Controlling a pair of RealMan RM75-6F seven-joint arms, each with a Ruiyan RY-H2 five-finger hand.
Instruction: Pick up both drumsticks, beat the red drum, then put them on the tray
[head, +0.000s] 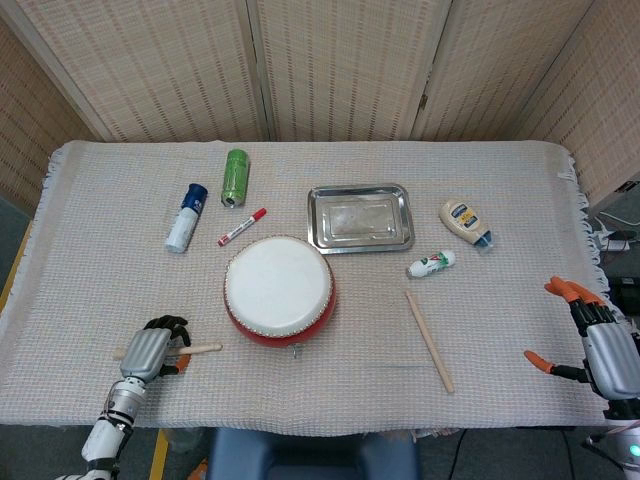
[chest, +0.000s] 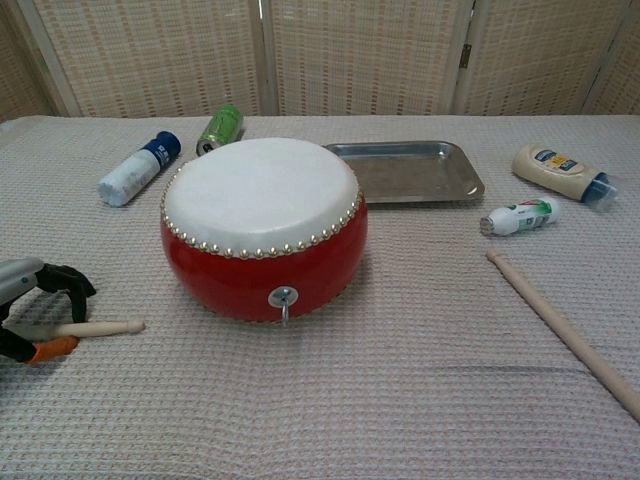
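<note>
The red drum (head: 279, 290) (chest: 262, 225) with a white skin stands at the table's middle front. Behind it lies the empty metal tray (head: 360, 218) (chest: 405, 170). One drumstick (head: 202, 348) (chest: 100, 327) lies flat on the cloth left of the drum. My left hand (head: 150, 350) (chest: 35, 300) arches over its handle end, dark fingers on the far side and the orange-tipped thumb on the near side, with a gap still showing above the stick. The other drumstick (head: 429, 340) (chest: 560, 330) lies right of the drum. My right hand (head: 600, 345) hovers at the right table edge, fingers spread and empty.
A green can (head: 235, 177), a white and blue bottle (head: 185, 217) and a red marker (head: 242, 227) lie behind the drum on the left. A mayonnaise bottle (head: 465, 222) and a small white bottle (head: 431, 264) lie right of the tray.
</note>
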